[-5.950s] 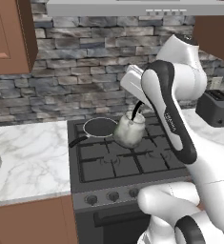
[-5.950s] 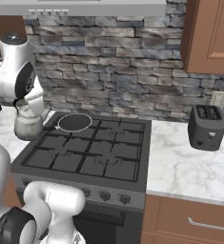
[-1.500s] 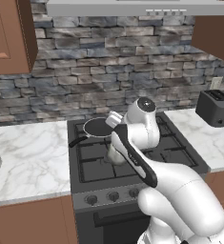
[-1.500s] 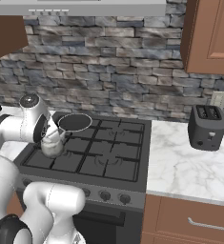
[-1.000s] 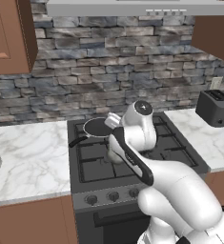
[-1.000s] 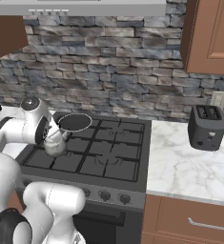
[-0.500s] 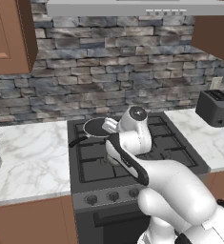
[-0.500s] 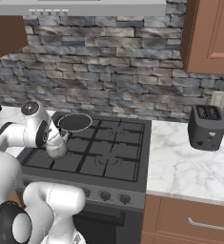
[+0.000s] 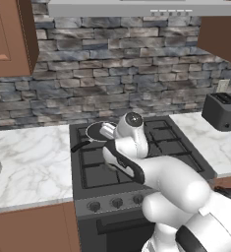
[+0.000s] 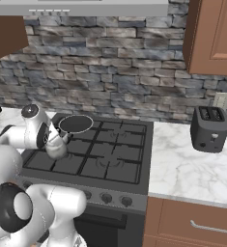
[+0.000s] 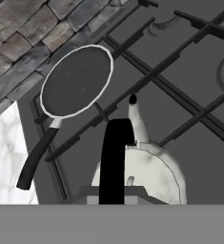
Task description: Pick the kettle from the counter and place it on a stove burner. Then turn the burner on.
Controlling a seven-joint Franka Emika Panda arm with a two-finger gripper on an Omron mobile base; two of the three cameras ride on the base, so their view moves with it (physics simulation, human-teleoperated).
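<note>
The silvery-grey kettle (image 10: 56,149) hangs low over the front left stove burner (image 10: 41,161) of the dark cooktop (image 10: 116,155). My gripper (image 10: 52,139) is shut on its black arched handle (image 11: 115,155). From the hand view I look down on the kettle body (image 11: 149,174), its spout pointing away toward the grate bars. Whether the base touches the grate I cannot tell. In the left base view my own arm hides the kettle. The white marble counter (image 9: 28,162) lies to the left of the stove.
A round black frying pan (image 10: 76,124) (image 11: 75,80) sits on the back left burner, close behind the kettle, its handle (image 11: 35,159) pointing toward the left counter. A black toaster (image 10: 209,128) stands on the right counter. Knobs (image 10: 105,197) line the stove front.
My wrist has sunk a little and shifted left, bringing the kettle slightly lower over the front left burner. The grip stays shut.
</note>
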